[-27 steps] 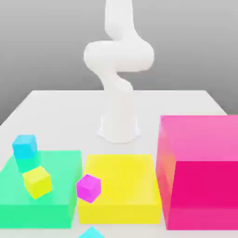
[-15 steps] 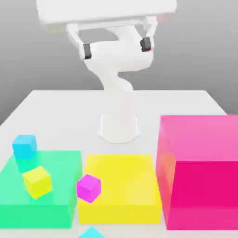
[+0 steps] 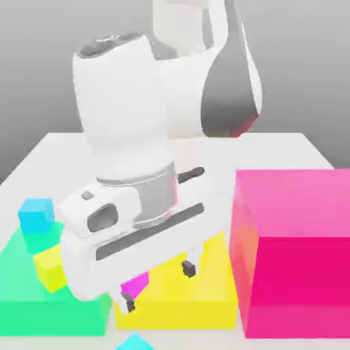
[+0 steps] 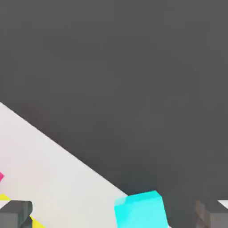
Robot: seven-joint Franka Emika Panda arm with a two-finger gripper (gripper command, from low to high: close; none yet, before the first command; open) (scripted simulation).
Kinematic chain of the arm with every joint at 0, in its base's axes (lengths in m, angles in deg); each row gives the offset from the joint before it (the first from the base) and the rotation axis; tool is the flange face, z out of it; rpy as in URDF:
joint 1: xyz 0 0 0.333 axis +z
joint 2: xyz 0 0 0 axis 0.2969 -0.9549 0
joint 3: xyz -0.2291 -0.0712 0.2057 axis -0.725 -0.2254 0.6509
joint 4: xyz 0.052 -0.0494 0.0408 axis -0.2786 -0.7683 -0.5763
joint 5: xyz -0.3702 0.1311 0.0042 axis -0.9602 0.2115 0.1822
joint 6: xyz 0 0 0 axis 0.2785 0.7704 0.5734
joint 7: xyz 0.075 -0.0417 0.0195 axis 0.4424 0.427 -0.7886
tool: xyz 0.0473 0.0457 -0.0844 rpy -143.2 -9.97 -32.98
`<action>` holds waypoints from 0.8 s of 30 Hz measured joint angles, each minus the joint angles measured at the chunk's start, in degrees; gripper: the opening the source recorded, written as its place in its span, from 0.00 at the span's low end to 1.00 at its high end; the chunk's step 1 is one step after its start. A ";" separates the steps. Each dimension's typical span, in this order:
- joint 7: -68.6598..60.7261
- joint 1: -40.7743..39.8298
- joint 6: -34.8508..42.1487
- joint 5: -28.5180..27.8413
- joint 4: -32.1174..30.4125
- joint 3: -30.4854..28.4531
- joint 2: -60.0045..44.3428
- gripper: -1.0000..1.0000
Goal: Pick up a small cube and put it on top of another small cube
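Note:
One small cyan cube [image 3: 35, 214] rests at the green block's far left corner. A second cyan cube [image 3: 135, 342] sits at the table's near edge; in the hand view this cyan cube [image 4: 140, 209] lies beyond and between the two fingers. The magenta-purple cube [image 3: 138, 283] peeks out behind the hand, at the yellow block's left edge. My gripper [image 3: 158, 284] hangs open over the yellow block's front, its dark fingertips [image 3: 189, 268] apart with nothing held. The hand view also shows the gripper [image 4: 115, 217] open.
A flat green block [image 3: 34, 307] carries a small yellow cube [image 3: 49, 266]. A flat yellow block [image 3: 205, 294] lies in the middle, and a huge pink block [image 3: 294, 253] stands at the exterior view's right. The white table [image 3: 287, 147] ends just past the near cyan cube.
The arm has swung down and forward from its raised pose. The hand now hangs low in front of the blocks and covers most of the magenta-purple cube. No cube has moved.

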 joint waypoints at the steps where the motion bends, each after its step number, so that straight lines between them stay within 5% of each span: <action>1: -1.04 -0.15 -0.73 -0.71 0.01 -0.06 -1.59 0.50; 5: -4.28 -0.31 -3.85 -4.70 0.03 -0.99 -7.47 0.50; 9: -7.42 -2.68 -9.89 -2.23 1.61 1.87 -15.67 0.50; 10: -7.90 -3.20 -10.90 -1.63 1.89 2.51 -17.01 0.00; 17: -7.87 -3.11 -10.69 -1.71 1.87 2.40 -16.87 0.00; 24: -5.75 -0.52 -2.02 -7.31 -2.45 -1.78 -4.40 0.00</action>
